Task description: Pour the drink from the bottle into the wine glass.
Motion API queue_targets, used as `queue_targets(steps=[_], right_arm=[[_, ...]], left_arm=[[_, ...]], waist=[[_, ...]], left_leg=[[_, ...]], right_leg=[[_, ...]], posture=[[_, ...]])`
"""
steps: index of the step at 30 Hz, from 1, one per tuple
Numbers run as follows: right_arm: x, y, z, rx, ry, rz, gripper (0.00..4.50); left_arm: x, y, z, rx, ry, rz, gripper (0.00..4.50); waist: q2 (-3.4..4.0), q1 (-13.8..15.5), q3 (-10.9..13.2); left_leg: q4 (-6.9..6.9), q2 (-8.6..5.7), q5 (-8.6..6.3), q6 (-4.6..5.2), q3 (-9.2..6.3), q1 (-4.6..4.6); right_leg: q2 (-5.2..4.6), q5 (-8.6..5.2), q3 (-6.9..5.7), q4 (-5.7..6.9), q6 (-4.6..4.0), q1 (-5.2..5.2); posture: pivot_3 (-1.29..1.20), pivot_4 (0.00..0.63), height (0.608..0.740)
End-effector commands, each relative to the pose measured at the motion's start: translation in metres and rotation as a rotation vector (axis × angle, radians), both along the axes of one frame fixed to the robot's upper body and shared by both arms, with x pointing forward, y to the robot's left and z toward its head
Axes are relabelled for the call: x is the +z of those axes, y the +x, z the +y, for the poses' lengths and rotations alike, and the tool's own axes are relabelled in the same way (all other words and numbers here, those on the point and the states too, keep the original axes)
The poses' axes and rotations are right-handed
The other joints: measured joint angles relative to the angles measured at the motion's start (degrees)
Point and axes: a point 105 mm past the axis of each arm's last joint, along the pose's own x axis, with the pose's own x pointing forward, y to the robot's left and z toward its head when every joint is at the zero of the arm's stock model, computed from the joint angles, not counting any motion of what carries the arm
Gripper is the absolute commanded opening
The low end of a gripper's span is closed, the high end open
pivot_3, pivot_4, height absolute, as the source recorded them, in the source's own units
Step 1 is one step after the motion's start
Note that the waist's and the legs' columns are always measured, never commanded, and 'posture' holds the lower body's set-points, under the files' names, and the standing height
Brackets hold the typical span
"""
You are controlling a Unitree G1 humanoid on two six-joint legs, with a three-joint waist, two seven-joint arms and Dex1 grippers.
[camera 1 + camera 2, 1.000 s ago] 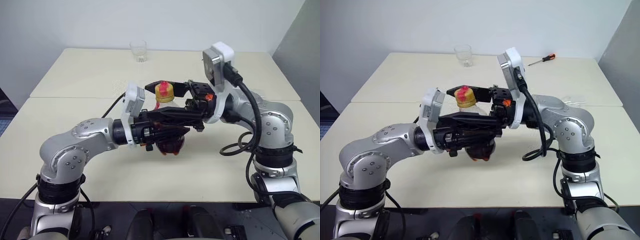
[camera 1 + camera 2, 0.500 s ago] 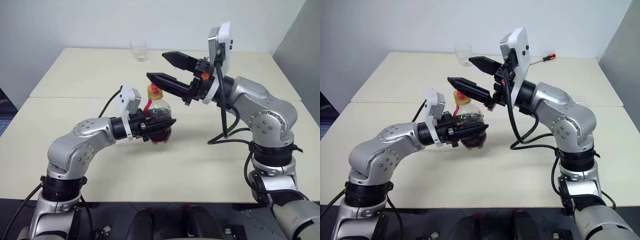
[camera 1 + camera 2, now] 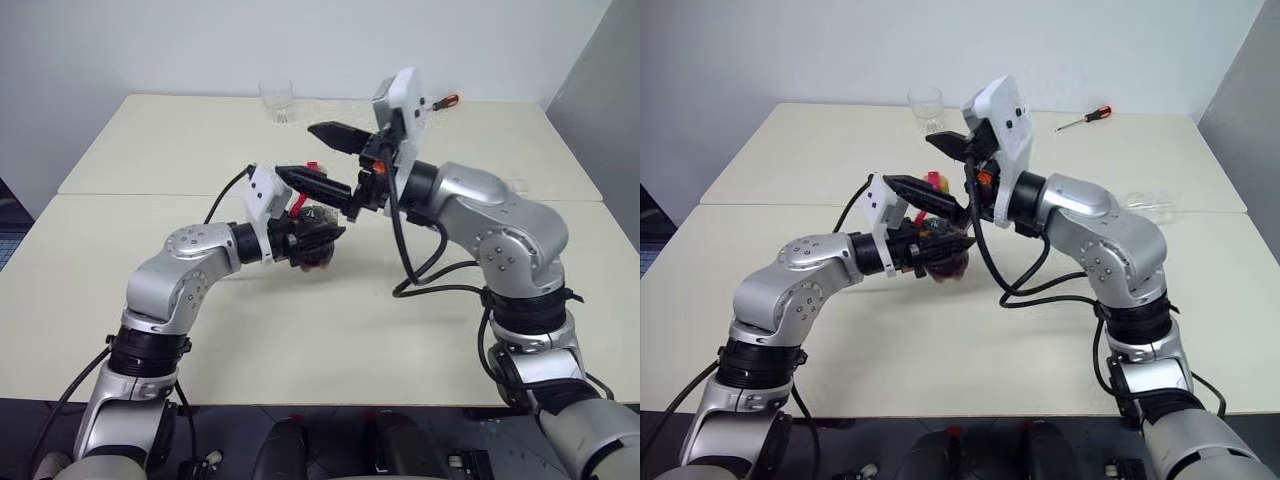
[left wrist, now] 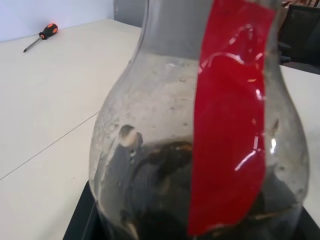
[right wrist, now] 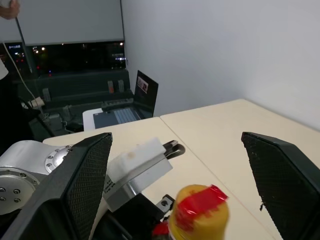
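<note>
Bottle, clear, red-labelled, dark drink low inside, clamped in left gripper; right gripper agape.

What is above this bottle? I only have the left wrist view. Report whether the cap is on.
Observer: The yellow cap is on the bottle, which the left tool grips by its body.
Operator: Give me the right tool's state.
Observer: The right tool is open. Its wrist view shows the cap between its two fingers, clear of both.
Operator: Name any glass on the table.
Observer: A clear tumbler stands upright near the far edge of the table.
</note>
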Motion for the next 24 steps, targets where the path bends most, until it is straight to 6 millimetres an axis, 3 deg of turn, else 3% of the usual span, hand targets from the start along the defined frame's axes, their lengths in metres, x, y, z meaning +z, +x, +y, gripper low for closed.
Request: queue_targets(steps=[1,14,24], right_arm=[[0.004,0.002,0.000,-0.020,0.009,-0.038,4.42],[-0.001,0.011,0.003,-0.029,0.025,0.021,4.42],[-0.017,0.016,-0.006,-0.048,0.030,0.129,4.42]], left_arm=[[0.019,-0.001,-0.003,-0.019,-0.020,-0.085,2.18],[0.019,-0.003,-0.007,-0.044,-0.022,-0.101,2.18],[0.022,-0.004,-0.009,-0.062,-0.028,-0.108,2.18]], waist=[[0.00,0.00,0.00],[0.00,-0.01,0.00],[0.00,0.00,0.00]], left_leg=[[0.00,0.00,0.00,0.00,0.00,0.00],[0.01,0.01,0.00,0.00,-0.02,0.00],[0.01,0.00,0.00,0.00,-0.01,0.00]], right_leg=[[0.00,0.00,0.00,0.01,0.00,0.00],[-0.02,0.00,-0.01,0.02,0.00,0.00],[-0.03,0.00,0.00,0.02,0.00,0.00]], posture=[[0.00,0.150,0.740],[0.00,0.150,0.740],[0.00,0.150,0.740]])
